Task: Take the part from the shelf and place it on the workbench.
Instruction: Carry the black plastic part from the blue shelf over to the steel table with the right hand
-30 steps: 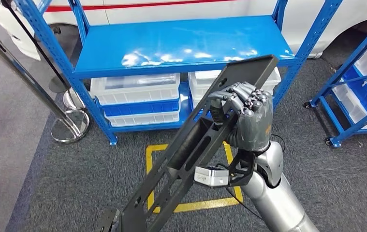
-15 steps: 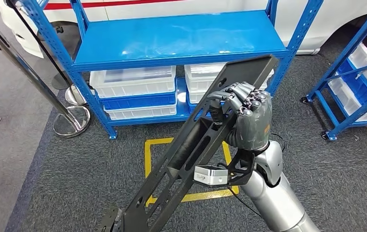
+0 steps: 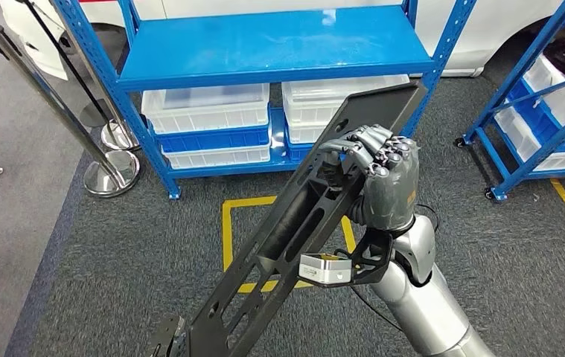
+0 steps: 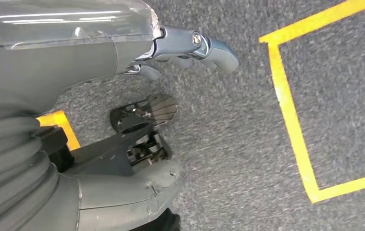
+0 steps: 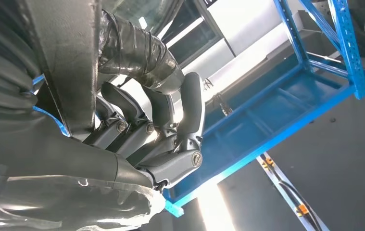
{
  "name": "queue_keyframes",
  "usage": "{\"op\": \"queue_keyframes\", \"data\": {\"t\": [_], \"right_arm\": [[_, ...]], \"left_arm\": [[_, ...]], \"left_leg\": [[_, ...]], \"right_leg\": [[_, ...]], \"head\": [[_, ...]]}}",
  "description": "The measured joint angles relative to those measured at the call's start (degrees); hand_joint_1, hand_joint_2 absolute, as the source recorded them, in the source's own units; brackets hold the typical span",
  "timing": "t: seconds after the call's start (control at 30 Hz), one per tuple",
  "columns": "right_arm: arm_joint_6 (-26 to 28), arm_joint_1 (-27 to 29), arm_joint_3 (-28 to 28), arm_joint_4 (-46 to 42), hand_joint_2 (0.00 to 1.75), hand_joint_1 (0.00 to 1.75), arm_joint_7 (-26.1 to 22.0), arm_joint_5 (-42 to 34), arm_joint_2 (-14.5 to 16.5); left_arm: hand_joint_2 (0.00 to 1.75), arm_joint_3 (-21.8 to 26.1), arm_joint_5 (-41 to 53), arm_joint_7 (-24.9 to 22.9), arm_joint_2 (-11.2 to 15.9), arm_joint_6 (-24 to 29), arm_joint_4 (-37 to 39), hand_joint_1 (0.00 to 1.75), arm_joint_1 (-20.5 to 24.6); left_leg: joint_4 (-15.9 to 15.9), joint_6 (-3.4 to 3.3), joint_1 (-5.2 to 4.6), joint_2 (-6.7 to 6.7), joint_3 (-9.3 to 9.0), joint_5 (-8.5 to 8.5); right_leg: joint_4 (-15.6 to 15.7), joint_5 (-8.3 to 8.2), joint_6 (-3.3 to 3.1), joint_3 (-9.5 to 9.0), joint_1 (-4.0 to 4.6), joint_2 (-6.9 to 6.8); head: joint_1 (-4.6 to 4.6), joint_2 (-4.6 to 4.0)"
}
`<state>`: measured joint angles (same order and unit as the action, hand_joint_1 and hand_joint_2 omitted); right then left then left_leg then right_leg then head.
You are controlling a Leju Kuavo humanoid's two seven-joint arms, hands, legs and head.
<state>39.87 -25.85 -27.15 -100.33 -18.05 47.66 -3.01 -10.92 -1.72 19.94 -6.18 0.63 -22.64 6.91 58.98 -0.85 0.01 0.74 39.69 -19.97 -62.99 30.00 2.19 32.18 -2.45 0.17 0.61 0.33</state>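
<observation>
R hand (image 3: 387,182), fingers (image 3: 368,145) clenched round long black part (image 3: 294,230), slanting in front of blue shelf (image 3: 272,48). L hand (image 4: 98,159) open and empty.

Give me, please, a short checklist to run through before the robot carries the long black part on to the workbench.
1. Right hand wraps the long black part: ok.
2. Left hand holds the part's lower end: not ok, it is open and empty.
3. Part off the blue shelf: ok.
4. Part clear of the white bins below: ok.
5. Workbench in sight: not ok.
6. Part level: not ok, it slopes steeply.
</observation>
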Motion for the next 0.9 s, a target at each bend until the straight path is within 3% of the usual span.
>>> {"op": "queue_keyframes", "data": {"t": [0.03,0.1,0.13,0.17,0.2,0.27,0.3,0.33,0.37,0.4,0.43,0.5,0.53,0.57,0.63,0.67,0.7,0.77,0.8,0.83,0.87,0.9], "right_arm": [[0.0,0.0,0.0,0.0,1.75,1.75,0.0,0.0,0.0],[0.0,-0.1,0.0,0.1,1.75,1.75,0.0,0.0,-0.1],[0.0,-0.2,0.0,0.1,1.75,1.75,0.0,0.0,-0.1],[0.0,-0.3,0.0,0.1,1.75,1.75,0.0,0.0,0.0],[0.0,-0.4,0.0,0.2,1.75,1.75,0.0,0.0,0.0],[0.0,-0.4,-0.1,0.2,1.75,1.75,0.0,0.0,0.0],[0.0,-0.4,-0.1,0.2,1.75,1.75,0.0,0.0,0.0],[0.0,-0.4,-0.1,0.3,1.75,1.75,0.0,0.0,0.0],[0.0,-0.4,-0.2,0.3,1.75,1.75,-0.1,0.0,0.0],[0.0,-0.4,-0.2,0.3,1.75,1.75,-0.1,-0.1,0.0],[0.0,-0.4,-0.3,0.3,1.75,1.75,-0.1,-0.1,0.0],[0.0,-0.4,-0.4,0.3,1.75,1.75,-0.2,-0.1,0.0],[0.0,-0.5,-0.4,0.3,1.75,1.75,-0.2,-0.1,0.0],[0.0,-0.6,-0.5,0.3,1.75,1.75,-0.3,-0.1,0.0],[0.0,-0.7,-0.5,0.4,1.75,1.75,-0.4,-0.2,0.0],[0.0,-0.8,-0.6,0.4,1.75,1.75,-0.4,-0.2,0.0],[0.0,-0.9,-0.6,0.4,1.75,1.75,-0.5,-0.3,0.0],[0.0,-0.9,-0.6,0.5,1.75,1.75,-0.5,-0.3,0.0],[0.0,-0.9,-0.7,0.5,1.75,1.75,-0.5,-0.3,0.0],[0.0,-0.9,-0.7,0.6,1.75,1.75,-0.5,-0.3,-0.1],[0.0,-0.9,-0.7,0.6,1.75,1.75,-0.5,-0.3,-0.1],[0.0,-0.9,-0.8,0.7,1.75,1.75,-0.5,-0.3,-0.1]], "left_arm": [[1.75,0.0,0.0,0.0,0.0,0.0,0.0,0.0,0.0],[1.75,0.0,-0.1,0.1,0.0,0.0,0.0,0.0,-0.2],[1.75,-0.1,-0.1,0.1,0.0,0.0,0.1,0.0,-0.3],[1.75,-0.1,-0.2,0.1,0.0,0.1,0.1,0.0,-0.3],[1.75,-0.1,-0.3,0.1,0.0,0.1,0.2,0.0,-0.3],[1.75,-0.2,-0.5,0.2,0.0,0.1,0.2,0.0,-0.3],[1.75,-0.3,-0.6,0.2,0.0,0.2,0.2,0.0,-0.2],[1.75,-0.3,-0.7,0.2,0.0,0.2,0.3,0.0,-0.2],[1.75,-0.4,-0.9,0.2,0.0,0.3,0.3,0.0,-0.2],[1.75,-0.4,-1.0,0.2,0.0,0.4,0.3,0.0,-0.2],[1.75,-0.4,-1.1,0.3,0.0,0.5,0.3,0.0,-0.1],[1.75,-0.4,-1.3,0.4,0.1,0.6,0.3,0.0,0.3],[1.75,-0.4,-1.3,0.5,0.1,0.6,0.4,0.0,0.5],[1.75,-0.4,-1.3,0.6,0.1,0.6,0.4,0.0,0.6],[1.75,-0.4,-1.3,0.7,0.1,0.6,0.6,0.0,0.6],[1.75,-0.4,-1.3,0.7,0.1,0.6,0.8,0.0,0.6],[1.75,-0.4,-1.3,0.7,0.1,0.6,0.9,0.0,0.6],[1.75,-0.4,-1.3,0.8,0.1,0.5,1.0,0.0,0.6],[1.75,-0.4,-1.3,0.9,0.0,0.5,1.0,0.0,0.6],[1.75,-0.4,-1.3,0.9,0.0,0.5,1.1,0.0,0.6],[1.75,-0.4,-1.4,1.0,0.0,0.5,1.2,0.0,0.6],[1.75,-0.4,-1.4,1.0,0.0,0.5,1.3,0.0,0.6]], "left_leg": [[0.3,0.36,0.05,-0.09,0.45,0.38],[0.6,1.06,0.37,-0.17,0.92,1.06],[1.1,1.33,0.58,-0.22,1.36,0.26],[2.4,1.55,0.7,-0.24,2.0,-1.73],[4.8,1.67,0.76,-0.26,2.74,-4.79],[11.7,1.63,0.74,-0.31,3.97,-10.9],[14.9,1.49,0.7,-0.35,4.0,-12.31],[16.8,1.3,0.62,-0.39,3.38,-12.31],[17.0,1.08,0.5,-0.43,1.88,-11.2],[15.1,0.85,0.34,-0.47,-0.71,-9.86],[11.5,0.58,0.15,-0.52,-4.19,-9.44],[3.1,0.1,-0.34,-0.56,-10.65,-11.03],[0.4,-0.18,-0.57,-0.58,-12.23,-11.86],[-0.9,-0.47,-0.79,-0.58,-12.65,-11.86],[-1.9,-1.22,-0.76,-0.44,-12.0,-9.77],[-2.4,-1.58,-0.68,-0.32,-11.47,-8.56],[-2.9,-1.84,-0.56,-0.2,-10.72,-7.31],[-3.0,-2.13,-0.62,-0.07,-8.52,-5.26],[-2.9,-2.11,-0.65,-0.02,-7.28,-4.34],[-2.7,-2.06,-0.69,0.04,-5.95,-3.45],[-2.5,-1.97,-0.71,0.09,-4.59,-2.62],[-2.1,-1.84,-0.71,0.13,-3.22,-1.83]], "right_leg": [[0.7,0.49,-0.64,-0.13,0.33,0.18],[0.8,-0.3,-2.22,0.85,0.62,0.18],[0.7,-1.02,-2.85,1.45,0.74,0.08],[0.8,-1.82,-3.34,2.2,0.77,-0.05],[0.9,-2.67,-3.68,3.01,0.8,-0.13],[1.0,-4.39,-3.98,4.94,1.06,-0.18],[1.0,-5.24,-4.03,6.01,1.21,-0.21],[1.0,-6.09,-4.04,7.12,1.34,-0.25],[1.0,-6.95,-4.01,8.24,1.4,-0.26],[1.0,-7.84,-3.93,9.29,1.38,-0.25],[1.0,-8.7,-3.78,10.14,1.32,-0.23],[1.3,-10.31,-3.19,10.96,1.16,-0.29],[1.7,-11.04,-2.82,10.86,1.02,-0.37],[2.4,-11.85,-2.4,10.57,0.91,-0.45],[3.4,-12.47,-1.77,10.27,0.78,-0.47],[2.9,-11.03,-1.61,10.53,0.82,-0.41],[1.1,-8.3,-1.55,11.06,0.88,-0.35],[-5.5,-1.72,-1.45,12.31,1.0,-0.25],[-9.1,-0.14,-1.34,12.63,1.06,-0.22],[-11.7,-0.12,-1.24,12.42,1.1,-0.22],[-12.7,-1.27,-1.2,11.46,1.12,-0.23],[-11.8,-2.7,-1.24,9.48,1.13,-0.25]], "head": [[0.07,0.0],[0.11,0.0],[0.13,0.0],[0.12,0.0],[0.14,0.0],[0.14,0.0],[0.14,0.0],[0.13,0.0],[0.13,0.0],[0.14,0.0],[0.15,0.0],[0.15,0.0],[0.17,0.0],[0.2,0.0],[0.23,0.0],[0.19,0.0],[0.15,0.0],[0.1,0.0],[0.1,0.0],[0.1,0.0],[0.1,0.0],[0.1,0.0]]}}
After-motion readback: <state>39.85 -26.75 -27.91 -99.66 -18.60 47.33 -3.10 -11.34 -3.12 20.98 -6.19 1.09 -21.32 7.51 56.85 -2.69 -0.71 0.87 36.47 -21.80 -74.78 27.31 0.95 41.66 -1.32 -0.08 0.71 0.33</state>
